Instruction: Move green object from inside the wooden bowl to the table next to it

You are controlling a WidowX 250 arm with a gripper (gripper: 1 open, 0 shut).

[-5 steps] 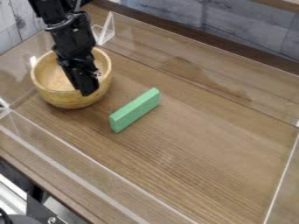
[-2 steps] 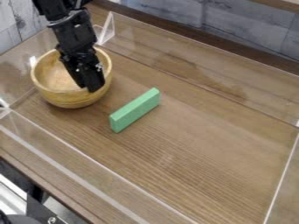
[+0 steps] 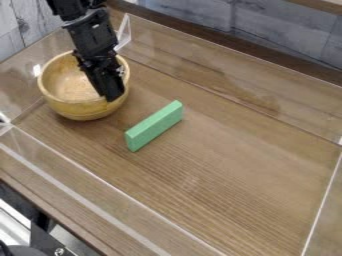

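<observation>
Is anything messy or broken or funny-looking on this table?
Nothing looks broken or spilled. The green object lies flat on the table, a bit slanted, beside the wooden bowl, which stands upright. The only odd bit: the gripper is closed on the bowl's right rim.

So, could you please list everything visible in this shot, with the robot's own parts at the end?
green object: one, bright green, flat on the table right of the wooden bowl, apart from it.
wooden bowl: one, light tan with a yellowish inside, far left of the table, nothing green in it.
table: one, brown wood grain, fills most of the view.
acrylic walls: clear, standing along the table's edges.
gripper: one, black, pointing down over the bowl's right rim, jaws closed on it.
arm: one, black, coming down from the top left.
</observation>
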